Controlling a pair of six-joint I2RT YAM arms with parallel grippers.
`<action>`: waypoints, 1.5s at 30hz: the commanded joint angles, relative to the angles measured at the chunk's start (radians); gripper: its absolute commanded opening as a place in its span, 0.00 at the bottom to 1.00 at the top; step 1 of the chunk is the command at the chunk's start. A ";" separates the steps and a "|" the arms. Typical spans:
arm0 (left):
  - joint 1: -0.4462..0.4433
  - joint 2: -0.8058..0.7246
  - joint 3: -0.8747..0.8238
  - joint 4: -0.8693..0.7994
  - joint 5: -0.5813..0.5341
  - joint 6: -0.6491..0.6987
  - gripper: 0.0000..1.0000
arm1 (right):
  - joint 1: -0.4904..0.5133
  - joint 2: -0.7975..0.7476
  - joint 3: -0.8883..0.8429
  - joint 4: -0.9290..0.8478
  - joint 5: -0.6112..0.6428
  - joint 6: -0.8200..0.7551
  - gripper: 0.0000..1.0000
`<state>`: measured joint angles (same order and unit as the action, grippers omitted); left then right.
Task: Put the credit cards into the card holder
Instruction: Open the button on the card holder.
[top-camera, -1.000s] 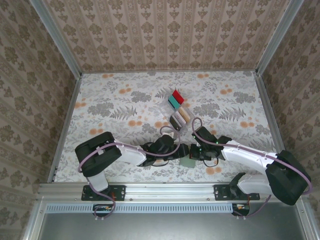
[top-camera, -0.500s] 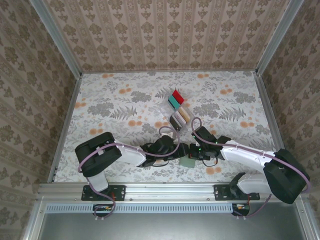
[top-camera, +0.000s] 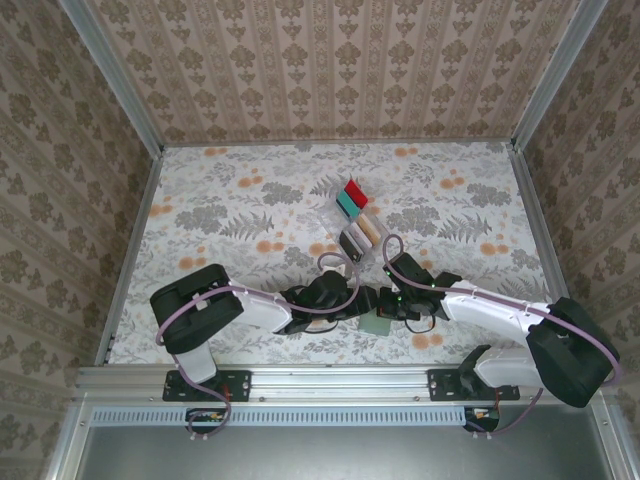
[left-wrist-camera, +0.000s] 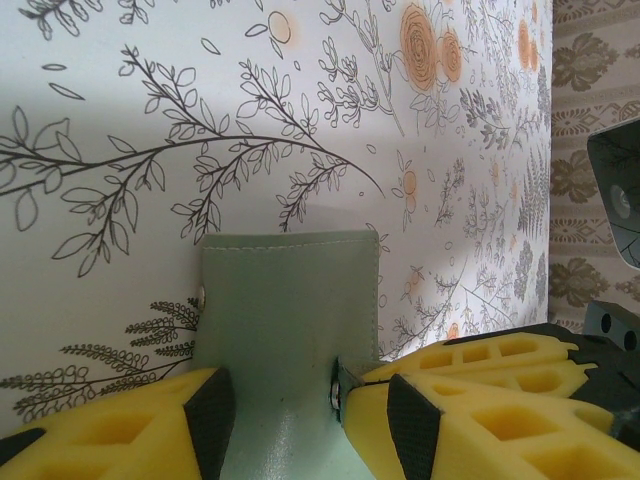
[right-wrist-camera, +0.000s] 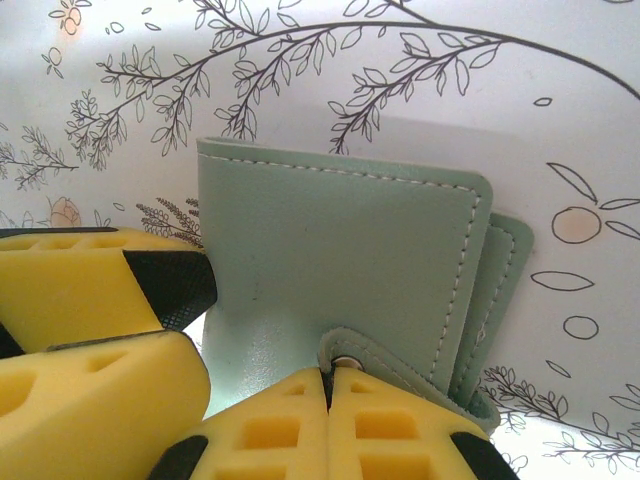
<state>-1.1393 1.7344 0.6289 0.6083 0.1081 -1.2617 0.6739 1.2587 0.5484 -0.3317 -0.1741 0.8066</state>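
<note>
The grey-green card holder lies folded on the table between both arms, near the front edge. In the left wrist view the card holder runs between the spread fingers of my left gripper, whose pads hold it by its sides. My right gripper is shut on the snap strap that wraps over the card holder. From above, the left gripper and right gripper meet at the wallet. The credit cards, red, teal and beige, stand in a tray farther back.
The clear divided tray holding the cards sits mid-table, just beyond the grippers. Patterned walls enclose the floral tabletop on three sides. The left gripper's yellow fingers crowd the left of the right wrist view.
The right gripper has edged slightly left, closer onto the card holder. The left arm and the cards have not moved.
</note>
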 joint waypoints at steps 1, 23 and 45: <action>-0.017 0.037 0.005 -0.014 0.012 -0.016 0.60 | 0.010 0.020 -0.020 0.065 -0.065 -0.006 0.00; -0.020 0.122 0.008 0.136 0.069 -0.056 0.50 | 0.010 0.019 -0.036 0.096 -0.071 0.005 0.00; -0.022 0.074 -0.026 0.104 0.035 -0.050 0.46 | 0.010 0.015 -0.061 0.118 -0.055 0.027 0.00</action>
<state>-1.1374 1.7912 0.6125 0.7376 0.1070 -1.2915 0.6624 1.2510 0.5209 -0.2905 -0.1661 0.8333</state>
